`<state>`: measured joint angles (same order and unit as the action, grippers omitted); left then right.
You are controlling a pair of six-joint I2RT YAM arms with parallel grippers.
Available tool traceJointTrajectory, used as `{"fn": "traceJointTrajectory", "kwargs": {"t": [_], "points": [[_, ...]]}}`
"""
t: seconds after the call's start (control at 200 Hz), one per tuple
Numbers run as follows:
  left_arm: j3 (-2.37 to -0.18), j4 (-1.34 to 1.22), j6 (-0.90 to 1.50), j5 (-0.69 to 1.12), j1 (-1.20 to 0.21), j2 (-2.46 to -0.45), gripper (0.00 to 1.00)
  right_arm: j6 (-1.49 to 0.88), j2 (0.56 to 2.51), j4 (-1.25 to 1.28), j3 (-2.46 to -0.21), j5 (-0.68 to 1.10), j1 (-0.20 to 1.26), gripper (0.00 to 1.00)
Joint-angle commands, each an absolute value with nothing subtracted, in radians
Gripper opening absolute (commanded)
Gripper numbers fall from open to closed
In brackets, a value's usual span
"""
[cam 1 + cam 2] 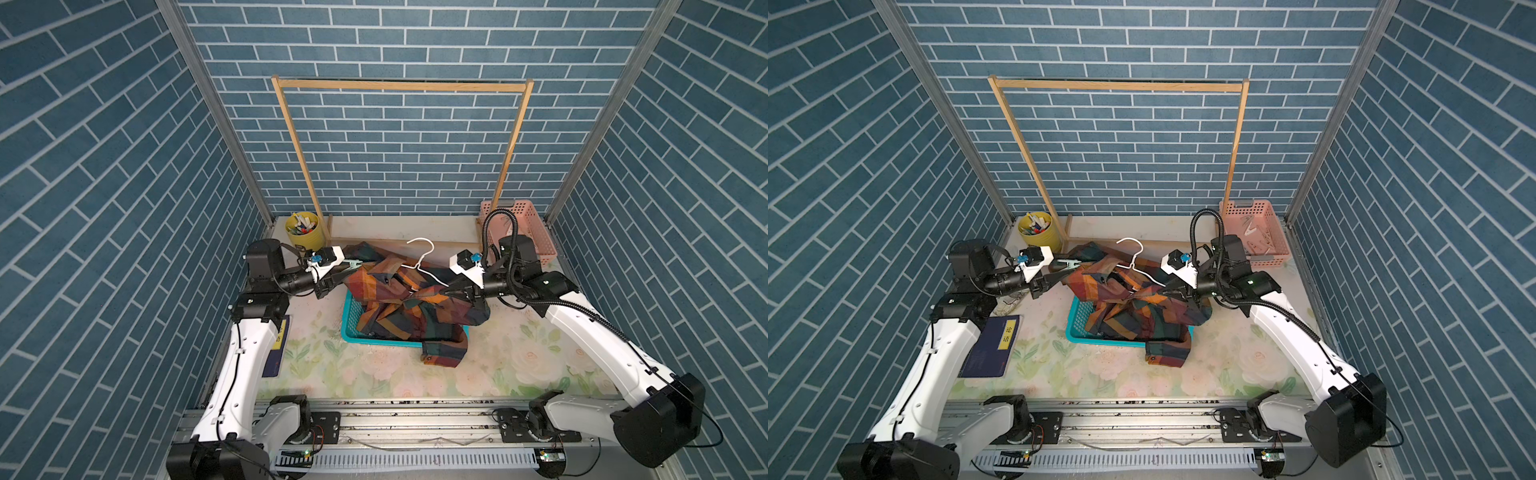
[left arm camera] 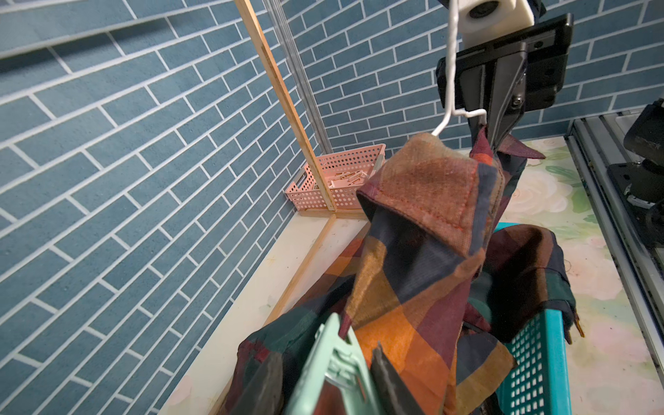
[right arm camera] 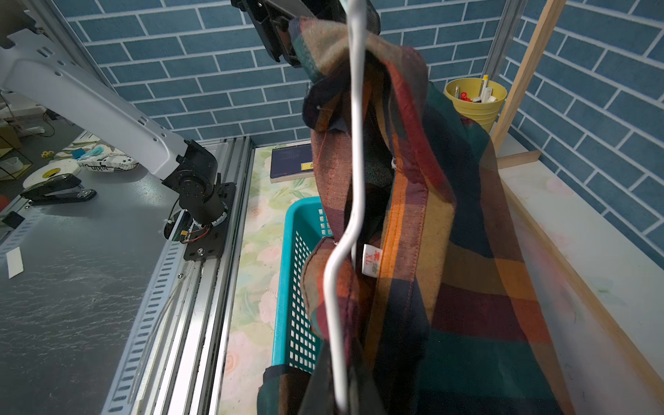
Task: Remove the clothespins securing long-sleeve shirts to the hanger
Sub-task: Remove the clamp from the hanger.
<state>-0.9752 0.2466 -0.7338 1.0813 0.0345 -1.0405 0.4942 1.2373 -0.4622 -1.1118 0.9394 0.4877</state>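
Observation:
The plaid shirt [image 1: 399,299] hangs bunched over a teal basket, still draped on the white wire hanger [image 1: 424,254]. My left gripper [image 1: 345,268] is closing on the mint-green clothespin [image 1: 355,262], seen close in the left wrist view [image 2: 334,366]. The pin's tip sits at the shirt's edge [image 2: 424,233], and I cannot tell whether it still bites the cloth. My right gripper [image 1: 446,293] is shut on the hanger wire [image 3: 354,143] at the shirt's collar [image 3: 449,251], holding hanger and shirt up. No other clothespin shows on the shirt.
The teal basket [image 1: 351,328] stands mid-table under the shirt. A pink basket [image 1: 1266,232] with loose pins sits back right, a yellow cup [image 1: 305,232] back left. The wooden rack [image 1: 399,85] stands behind. A blue book [image 1: 992,345] lies by the left arm.

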Motion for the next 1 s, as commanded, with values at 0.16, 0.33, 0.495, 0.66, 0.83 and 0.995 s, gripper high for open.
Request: {"fn": "traceJointTrajectory", "kwargs": {"t": [0.16,0.33,0.495,0.66,0.83,0.995], "points": [[-0.968,0.233,-0.727,1.098,0.041,-1.050,0.32,0.488,1.256,-0.466,-1.141,0.988,0.486,0.00],[-0.979,0.255,-0.742,1.104,0.042,-1.050,0.24,0.489,1.266,-0.470,-1.143,0.985,0.486,0.00],[-1.028,0.391,-0.862,1.148,0.041,-1.071,0.00,0.489,1.272,-0.479,-1.147,0.973,0.486,0.00],[-1.068,0.428,-0.867,1.152,0.041,-1.091,0.00,0.490,1.275,-0.492,-1.152,0.957,0.485,0.00],[-1.097,0.415,-0.858,1.132,0.041,-1.057,0.00,0.477,1.292,-0.535,-1.170,0.892,0.486,0.00],[-1.143,0.380,-0.832,1.097,0.041,-1.028,0.00,0.446,1.337,-0.539,-1.186,0.858,0.482,0.00]]}}
